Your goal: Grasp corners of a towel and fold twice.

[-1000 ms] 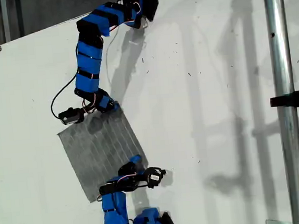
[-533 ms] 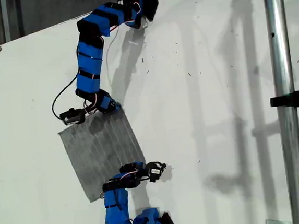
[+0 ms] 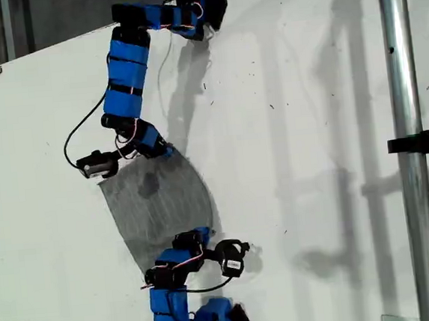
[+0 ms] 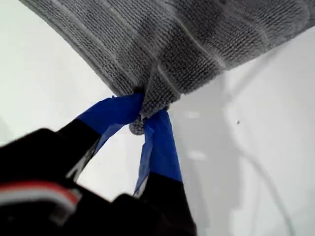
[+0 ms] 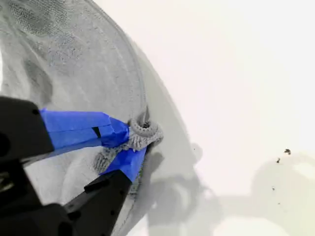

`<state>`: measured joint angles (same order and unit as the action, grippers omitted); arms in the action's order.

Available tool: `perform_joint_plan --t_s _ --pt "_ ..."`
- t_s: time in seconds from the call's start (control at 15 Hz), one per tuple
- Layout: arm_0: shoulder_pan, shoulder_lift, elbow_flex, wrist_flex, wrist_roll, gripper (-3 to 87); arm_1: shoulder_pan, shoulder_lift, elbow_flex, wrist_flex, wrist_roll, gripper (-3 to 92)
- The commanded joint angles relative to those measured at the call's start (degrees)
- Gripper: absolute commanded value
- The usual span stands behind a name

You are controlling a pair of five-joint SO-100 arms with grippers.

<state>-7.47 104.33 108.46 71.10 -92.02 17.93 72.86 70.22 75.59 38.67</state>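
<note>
Pinching only small corner tufts, my first gripper (image 4: 147,118) and my second gripper (image 5: 132,145) hold the towel (image 3: 159,210) at the exterior view's 7 o'clock; uneven pulling could slip one free.

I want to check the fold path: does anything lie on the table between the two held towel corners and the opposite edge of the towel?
Nothing visible does. My first gripper and my second gripper each pinch a corner of the towel, and only bare cloth and white table lie ahead.

Bright, even light; soft shadows, blurred close-ups.
</note>
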Motion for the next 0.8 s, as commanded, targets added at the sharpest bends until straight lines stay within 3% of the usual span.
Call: perform_joint_plan --t_s 0.0,0.13,0.27,0.47,0.73 --pt "9.8 1.2 -14.6 9.7 -6.2 -2.9 -6.1 17.1 2.9 6.9 3.4 -0.3" --pt "16.0 0.1 -22.7 15.1 -12.2 -2.9 -10.6 23.7 3.3 12.0 7.0 -0.3" --pt "14.6 0.0 -22.6 19.2 -13.1 -2.9 -9.3 23.1 3.9 9.9 7.4 -0.3" --pt "2.8 1.2 -18.3 21.9 -4.2 -2.9 -0.8 12.3 3.4 -0.9 2.5 -0.3" --pt "-20.0 2.3 -12.2 22.1 14.2 -2.8 12.1 -1.4 -4.0 -12.7 -7.3 -0.3"
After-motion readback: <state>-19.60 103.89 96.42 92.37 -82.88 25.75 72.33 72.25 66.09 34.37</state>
